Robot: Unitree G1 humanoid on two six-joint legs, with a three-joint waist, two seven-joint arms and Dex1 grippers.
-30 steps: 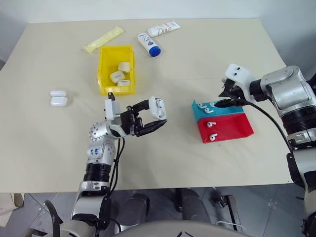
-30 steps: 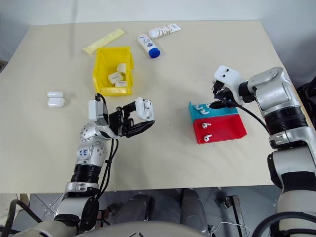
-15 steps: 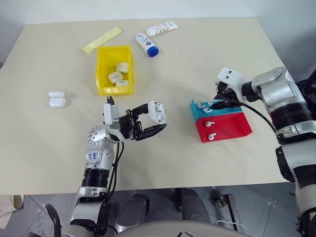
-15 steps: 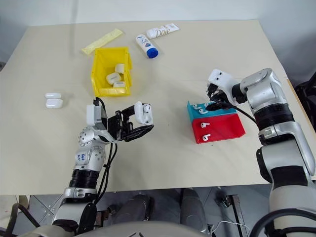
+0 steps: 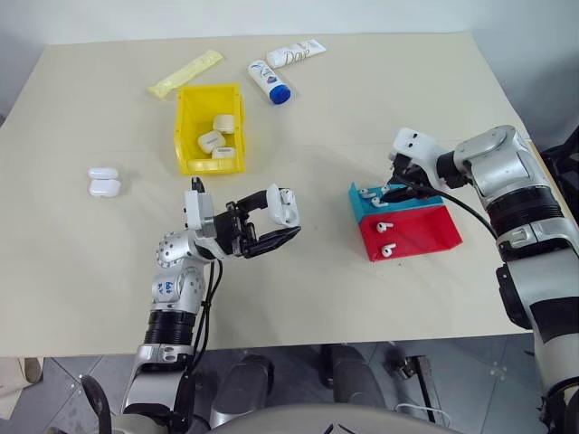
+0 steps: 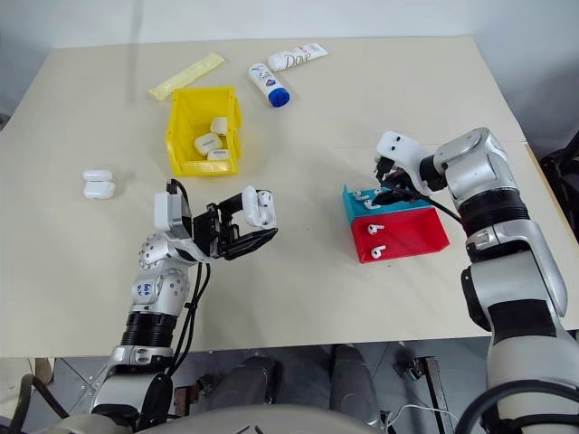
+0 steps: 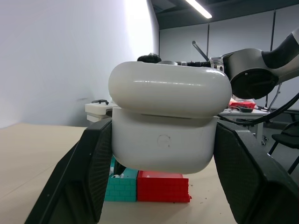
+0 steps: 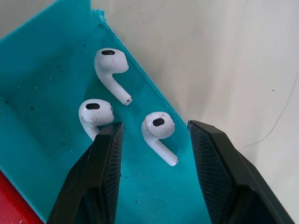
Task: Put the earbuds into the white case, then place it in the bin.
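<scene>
I am at the picking stage: an earbud has to come out of the tray and go into the case I hold ready.

Nearest me, my left gripper [image 5: 271,221] holds the white case [image 5: 284,205] clenched between its fingers [image 7: 88,172], raised above the counter [image 5: 90,262]. Its lid looks slightly lifted rather than thrown back, though I cannot tell how far it is open.

Farther out on my right, my right gripper [image 8: 156,135] hangs over the blue tray [image 8: 42,107], its fingers [image 8: 100,172] parted and empty, one on each side of the nearest of the three earbuds [image 8: 158,130] lying there. As I judge it, the next move calls for lowering a little and closing on that one bud without nudging the second bud, which lies just beside my finger. The tray's wall is close, so there is little room. Then comes a careful carry across to the case.

The red tray [image 5: 412,233] touches the blue one and holds two more buds.

Farther off, the bin [image 5: 211,127] already carries three white cases. One spare case lies well to its left. Beyond it are a yellow packet [image 5: 188,72] and two lotion tubes [image 5: 273,81]. None of these stands in my way.
</scene>
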